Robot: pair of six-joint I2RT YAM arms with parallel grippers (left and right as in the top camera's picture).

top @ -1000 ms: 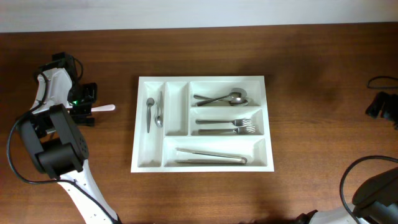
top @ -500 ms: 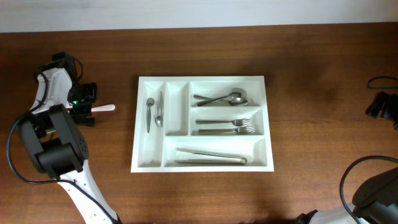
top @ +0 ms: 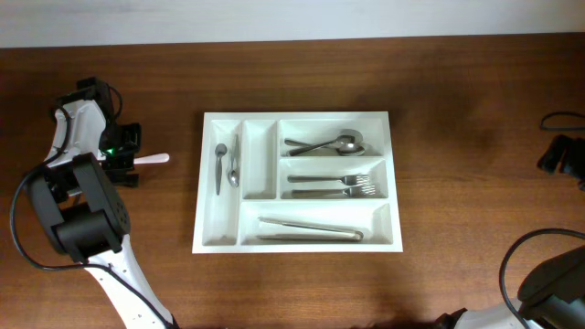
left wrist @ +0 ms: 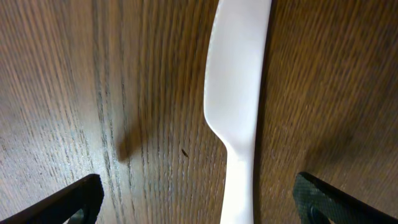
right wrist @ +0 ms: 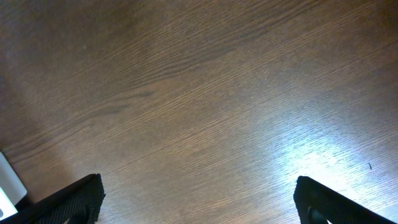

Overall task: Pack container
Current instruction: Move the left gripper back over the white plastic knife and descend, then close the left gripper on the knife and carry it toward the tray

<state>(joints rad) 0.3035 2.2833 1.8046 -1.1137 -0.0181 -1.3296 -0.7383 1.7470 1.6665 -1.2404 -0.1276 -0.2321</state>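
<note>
The container [top: 210, 233], a white tray with five compartments, lies mid-table in the overhead view. It holds small spoons [top: 225, 164], larger spoons [top: 327, 144], forks [top: 335, 185] and long metal pieces [top: 309, 229]. Left of it a white plastic utensil [top: 153, 159] lies flat on the wood. My left gripper [top: 126, 156] stands open around its near end. In the left wrist view the utensil [left wrist: 239, 93] runs between the two dark fingertips [left wrist: 74, 198], touching neither. My right gripper [top: 559, 153] is open at the far right edge, above bare wood [right wrist: 199, 112].
The second narrow compartment [top: 261, 157] of the tray holds nothing. A black cable [top: 558, 119] lies at the right edge. A white edge [right wrist: 9, 183] shows at the lower left of the right wrist view. The tabletop is dark brown wood.
</note>
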